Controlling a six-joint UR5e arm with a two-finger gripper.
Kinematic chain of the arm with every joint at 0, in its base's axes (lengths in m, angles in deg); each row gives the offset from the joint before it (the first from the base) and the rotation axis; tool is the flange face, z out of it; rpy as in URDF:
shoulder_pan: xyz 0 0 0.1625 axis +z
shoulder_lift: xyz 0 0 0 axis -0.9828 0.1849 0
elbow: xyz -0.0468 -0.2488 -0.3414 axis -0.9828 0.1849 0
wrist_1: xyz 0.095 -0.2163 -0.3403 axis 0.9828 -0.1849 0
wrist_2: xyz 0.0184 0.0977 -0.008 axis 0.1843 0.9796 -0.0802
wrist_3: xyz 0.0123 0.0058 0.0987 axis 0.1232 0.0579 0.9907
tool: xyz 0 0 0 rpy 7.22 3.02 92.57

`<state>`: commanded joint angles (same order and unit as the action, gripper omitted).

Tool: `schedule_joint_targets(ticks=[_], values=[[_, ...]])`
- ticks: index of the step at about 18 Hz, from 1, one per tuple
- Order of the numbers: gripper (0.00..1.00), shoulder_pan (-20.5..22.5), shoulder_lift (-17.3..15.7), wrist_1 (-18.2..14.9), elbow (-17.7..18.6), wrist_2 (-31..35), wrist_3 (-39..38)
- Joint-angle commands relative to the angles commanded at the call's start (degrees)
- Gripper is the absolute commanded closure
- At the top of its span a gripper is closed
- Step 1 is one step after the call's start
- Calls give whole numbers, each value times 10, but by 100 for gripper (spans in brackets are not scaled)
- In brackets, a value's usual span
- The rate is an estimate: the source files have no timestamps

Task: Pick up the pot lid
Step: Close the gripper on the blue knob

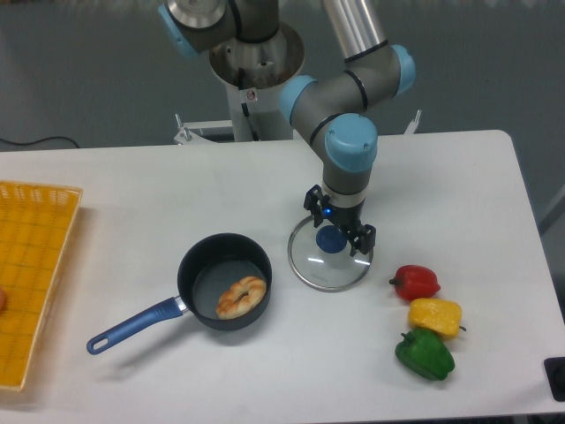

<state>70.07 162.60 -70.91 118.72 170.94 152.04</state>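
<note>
The gripper is open, its dark fingertips spread on a diagonal over the upper part of the pot lid. The lid is a round see-through disc with a thin rim, lying on the white table. Its round blue knob shows just below the gap between the fingers, which do not hold it. One fingertip is up and left of the knob, the other to its right. How high the fingertips stand above the lid is hard to tell.
Left of the lid is a black pan with a blue handle and bread inside. A red pepper, a yellow pepper and a green pepper lie at the right. An orange crate stands far left.
</note>
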Motion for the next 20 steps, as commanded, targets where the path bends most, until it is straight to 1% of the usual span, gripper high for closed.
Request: schedule_joint_targets(ticks=[7, 9, 12, 13, 15, 17, 18, 20], values=[[0, -2, 5, 0, -3, 1, 0], [2, -2, 5, 0, -3, 1, 0], [8, -2, 5, 0, -3, 1, 1], [13, -2, 5, 0, -3, 1, 2], [15, -2, 5, 0, -3, 1, 3], [20, -2, 4, -1, -3, 1, 3], [26, -2, 5, -1, -3, 1, 3], [30, -2, 4, -1, -3, 1, 4]])
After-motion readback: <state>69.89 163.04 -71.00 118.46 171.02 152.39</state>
